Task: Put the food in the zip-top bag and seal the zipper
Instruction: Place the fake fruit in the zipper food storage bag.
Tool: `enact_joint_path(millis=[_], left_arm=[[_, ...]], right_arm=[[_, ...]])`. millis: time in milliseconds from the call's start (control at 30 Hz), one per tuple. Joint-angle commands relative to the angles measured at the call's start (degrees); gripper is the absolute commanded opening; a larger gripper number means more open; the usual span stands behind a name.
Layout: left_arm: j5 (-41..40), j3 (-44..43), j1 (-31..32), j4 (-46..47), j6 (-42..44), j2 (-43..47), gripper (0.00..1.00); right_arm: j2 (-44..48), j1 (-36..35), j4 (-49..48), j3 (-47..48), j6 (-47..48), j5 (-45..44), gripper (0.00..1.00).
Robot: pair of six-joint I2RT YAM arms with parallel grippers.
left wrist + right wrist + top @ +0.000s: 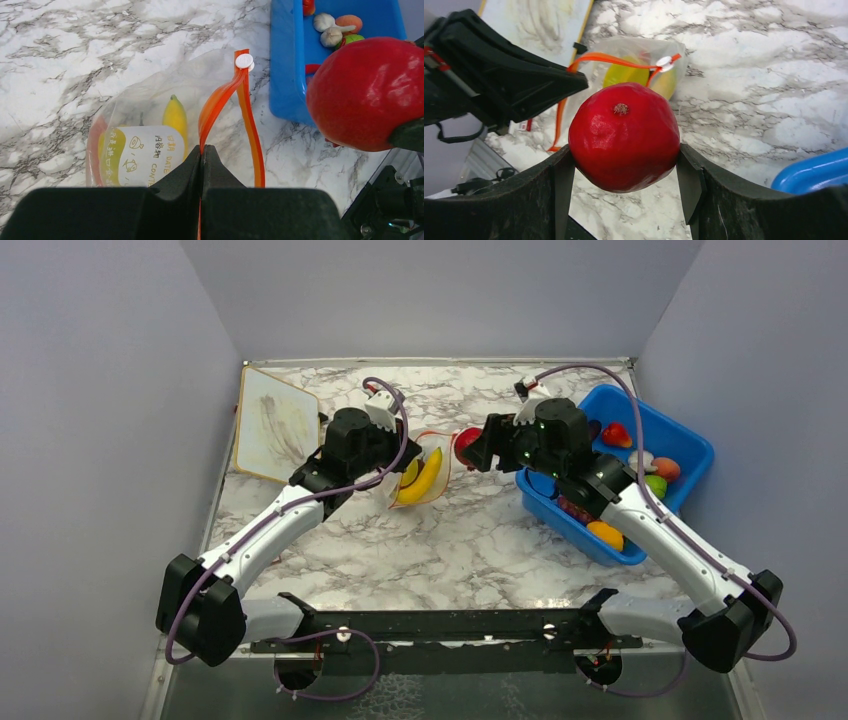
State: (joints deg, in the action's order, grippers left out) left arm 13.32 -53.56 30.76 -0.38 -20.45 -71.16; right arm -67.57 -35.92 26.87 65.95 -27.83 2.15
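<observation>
The clear zip-top bag [145,130] is held upright by its mouth with a yellow banana [175,119] inside; it also shows in the top view [425,472]. My left gripper [202,150] is shut on the near side of the orange-red zipper [216,105] and holds the mouth open. The far side of the strip [250,130] hangs apart from it. My right gripper [624,165] is shut on a red round fruit [624,135] and holds it in the air just right of the bag's mouth, seen in the top view [466,444].
A blue bin [690,445] at the right holds more toy food: a red piece [617,434], an orange piece [605,534], green and white pieces. A whiteboard [275,423] lies at the back left. The enclosure walls stand on both sides.
</observation>
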Motion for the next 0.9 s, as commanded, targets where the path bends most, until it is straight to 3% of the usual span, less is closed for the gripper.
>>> enact_joint_path(millis=[0, 133, 333, 867], left_arm=[[3.54, -0.06, -0.09, 2.75, -1.01, 1.45, 0.00], [4.51, -0.21, -0.07, 3.40, -2.31, 2.07, 0.00], [5.64, -0.47, -0.03, 3.15, -2.54, 2.87, 0.00], [8.11, 0.93, -0.06, 3.85, -3.63, 4.44, 0.00]], right_arm=[[2.94, -0.64, -7.87, -2.74, -3.74, 5.70, 0.42], [2.54, -1.16, -14.01, -5.31, -8.12, 10.76, 0.42], [-1.54, -2.95, -17.00, -6.39, -11.33, 11.46, 0.44], [-8.77, -4.07, -14.92, -5.47, -9.78, 6.62, 0.53]])
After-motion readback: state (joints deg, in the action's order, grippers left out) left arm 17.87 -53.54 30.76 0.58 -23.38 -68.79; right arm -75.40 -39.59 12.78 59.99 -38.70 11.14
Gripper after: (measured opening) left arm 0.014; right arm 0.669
